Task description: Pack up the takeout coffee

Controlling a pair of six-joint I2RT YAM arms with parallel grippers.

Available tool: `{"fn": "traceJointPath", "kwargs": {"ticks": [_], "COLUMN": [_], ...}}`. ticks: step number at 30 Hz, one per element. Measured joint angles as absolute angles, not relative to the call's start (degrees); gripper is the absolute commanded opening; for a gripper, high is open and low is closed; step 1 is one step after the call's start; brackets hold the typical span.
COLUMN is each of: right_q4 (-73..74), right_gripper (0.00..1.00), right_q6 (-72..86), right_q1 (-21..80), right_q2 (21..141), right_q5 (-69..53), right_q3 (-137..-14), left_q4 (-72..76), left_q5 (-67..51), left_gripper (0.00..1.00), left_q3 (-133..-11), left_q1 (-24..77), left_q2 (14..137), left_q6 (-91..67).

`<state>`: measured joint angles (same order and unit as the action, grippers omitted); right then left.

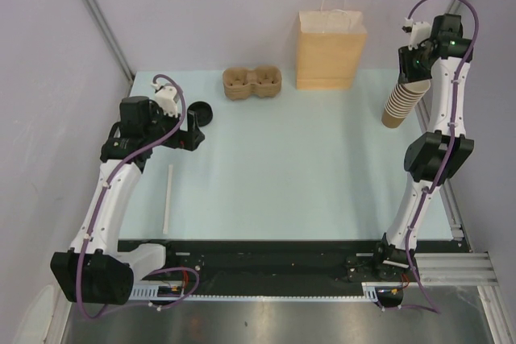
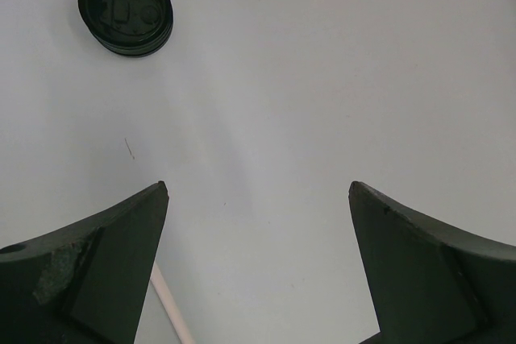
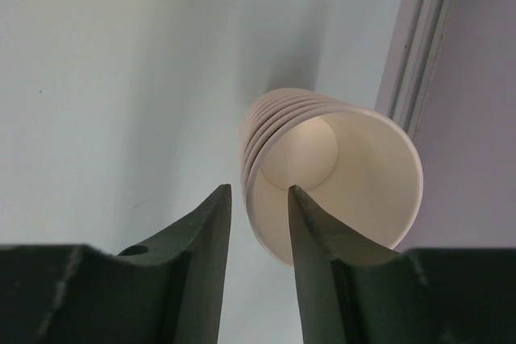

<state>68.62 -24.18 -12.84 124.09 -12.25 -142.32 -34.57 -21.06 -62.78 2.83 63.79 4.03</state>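
At the far right of the surface, the right claw, narrowly parted and holding nothing, straddles the rim of the top cup on the stack, where it should pinch only that wall and lift along the tilt, while the left claw, wide and empty, hovers near the black lid.

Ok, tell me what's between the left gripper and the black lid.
Nothing visible does. The left gripper is open, and only bare table lies between it and the black lid; the white straw lies off that line.
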Motion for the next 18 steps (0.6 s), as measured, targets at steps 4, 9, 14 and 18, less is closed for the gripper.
{"fn": "traceJointPath", "kwargs": {"ticks": [4, 9, 14, 18], "right_q4": [68.3, 68.2, 67.7, 67.2], "right_gripper": [0.29, 0.19, 0.0, 0.0], "right_q6": [-24.3, -24.3, -24.7, -25.4], "right_q1": [-12.9, -12.8, -12.8, -12.7], "right_q2": [125.0, 125.7, 125.7, 125.7], "right_q5": [-12.2, -12.3, -12.1, -11.7], "right_q3": [-142.4, -142.8, -143.0, -142.9], "left_q4": [-34.6, -34.6, -34.6, -34.6], "left_q5": [-20.9, -20.7, -20.6, -20.6], "left_gripper": [1.0, 0.99, 0.99, 0.99], "left_q3": [-62.8, -62.8, -62.8, -62.8], "left_q1": [2.9, 2.9, 2.9, 2.9], "left_q2": [63.8, 63.8, 63.8, 64.0], "left_q6": [4.1, 4.1, 4.1, 4.1]}}
